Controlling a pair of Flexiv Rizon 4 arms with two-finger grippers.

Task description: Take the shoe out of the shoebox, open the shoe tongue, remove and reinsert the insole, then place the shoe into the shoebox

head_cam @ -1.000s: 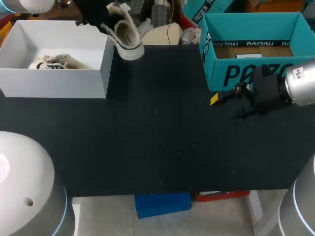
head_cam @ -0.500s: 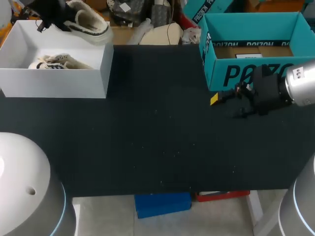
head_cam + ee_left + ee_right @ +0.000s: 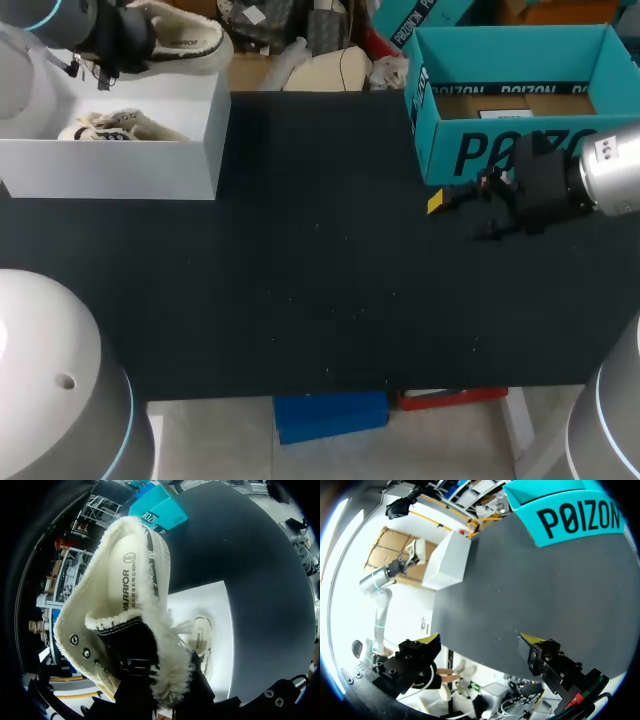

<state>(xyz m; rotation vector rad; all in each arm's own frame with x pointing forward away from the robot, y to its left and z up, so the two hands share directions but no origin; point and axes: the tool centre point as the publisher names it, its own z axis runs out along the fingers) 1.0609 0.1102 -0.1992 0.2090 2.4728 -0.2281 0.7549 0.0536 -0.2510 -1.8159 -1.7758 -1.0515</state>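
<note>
Head view: left gripper (image 3: pixel 118 40) at the far left, fingers clamped on the front part of the fleece-lined shoe (image 3: pixel 185 38), which is held above the far edge of the white shoebox (image 3: pixel 120 165). A second shoe (image 3: pixel 115 127) lies inside that box. Right gripper (image 3: pixel 462 215) hangs over the table (image 3: pixel 320 290) at the right, on the near side of the teal box (image 3: pixel 520 150). Right wrist view shows its fingers wide apart.

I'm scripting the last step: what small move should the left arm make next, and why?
Probably lower the shoe into the white box, next to the second shoe: it hangs over the box's back edge with its insole in, and bare floor shows there.
</note>
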